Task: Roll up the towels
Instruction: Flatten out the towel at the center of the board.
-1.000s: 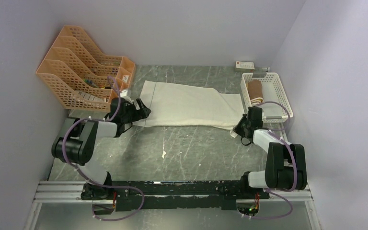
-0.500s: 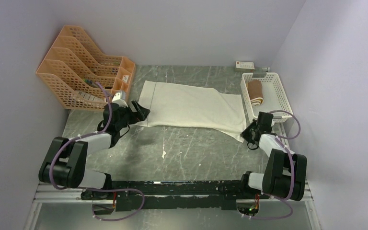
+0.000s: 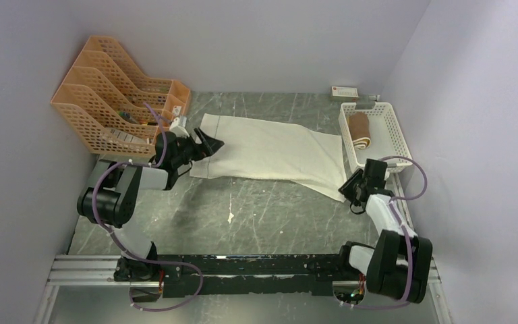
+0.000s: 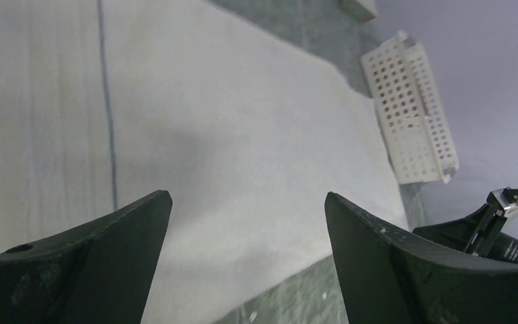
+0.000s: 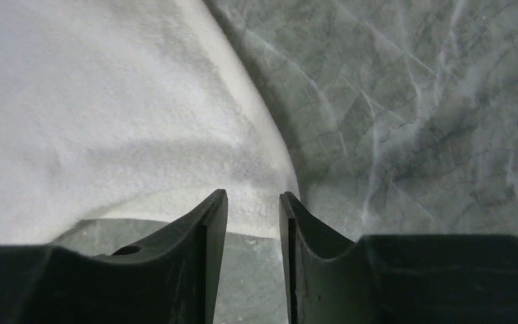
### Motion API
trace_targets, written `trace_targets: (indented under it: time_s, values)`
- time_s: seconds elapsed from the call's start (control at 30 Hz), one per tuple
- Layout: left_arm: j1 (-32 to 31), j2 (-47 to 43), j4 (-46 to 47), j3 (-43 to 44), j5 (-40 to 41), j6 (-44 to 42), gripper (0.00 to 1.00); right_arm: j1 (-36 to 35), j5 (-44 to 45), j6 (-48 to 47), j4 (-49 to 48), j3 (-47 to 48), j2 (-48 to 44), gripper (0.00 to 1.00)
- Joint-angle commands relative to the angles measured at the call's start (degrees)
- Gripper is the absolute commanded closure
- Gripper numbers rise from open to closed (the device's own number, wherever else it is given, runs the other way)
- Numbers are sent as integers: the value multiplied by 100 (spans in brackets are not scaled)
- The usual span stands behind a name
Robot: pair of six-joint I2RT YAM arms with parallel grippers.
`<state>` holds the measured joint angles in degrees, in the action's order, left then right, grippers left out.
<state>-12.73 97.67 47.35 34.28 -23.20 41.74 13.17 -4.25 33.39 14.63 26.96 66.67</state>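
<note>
the cream-white towel (image 3: pixel 270 154) lies spread flat across the far half of the worktop (image 3: pixel 263 216). its left end is near the orange file rack (image 3: pixel 101 101) and its right end is beside the white basket (image 3: pixel 399 143). you will find the brown towel (image 3: pixel 359 131) rolled inside that basket, at the far right corner.

the left gripper (image 3: pixel 210 144) hangs over the left end of the cream-white towel with its fingers (image 4: pixel 108 243) spread wide and holding nothing.

the right gripper (image 5: pixel 253 197) sits low at the towel's near right corner. its fingers (image 5: pixel 195 243) stand narrow, with the towel's edge at their tips. you cannot tell whether they pinch the cloth.
</note>
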Motion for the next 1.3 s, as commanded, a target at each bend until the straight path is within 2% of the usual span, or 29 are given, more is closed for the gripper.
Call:
trace_targets:
  time_s: [0.0, 0.03, 0.17, 0.23, 0.33, 0.43, 0.67, 0.83, 1.07, 1.27]
  values:
    - [-100, 7, 262, 549, -385, -150, 3, -118, 123, 61, 356, 126, -607, 64]
    - [-125, 3, 237, 548, -384, -110, 3, -185, 143, 169, 307, 170, -688, 64]
    - [-273, 21, 1086, -140, -319, 368, 3, -700, 318, 630, -566, 195, -842, 62]
    - [-274, -136, 742, -288, -123, 140, 3, -851, 258, 484, -582, 524, -688, 61]
    - [-303, -569, -474, 28, 156, -440, 3, -933, 331, 82, -16, 1139, -312, 59]
    - [-344, -842, -1107, 280, 442, -822, 3, -962, 207, 164, -26, 982, -344, 59]
    - [-344, -1000, -1394, 225, 736, -939, 3, -975, -3, 373, -526, 310, -416, 58]
    - [-344, -967, -1616, 79, 908, -792, 3, -716, -261, 318, -898, 334, 61, 58]
    - [-342, -880, -2314, 95, 1667, -890, 3, -379, -311, 87, -1060, 342, 493, 58]
    - [-336, -520, -2443, 94, 1492, -699, 3, -120, -666, 212, -1250, 211, 1066, 58]
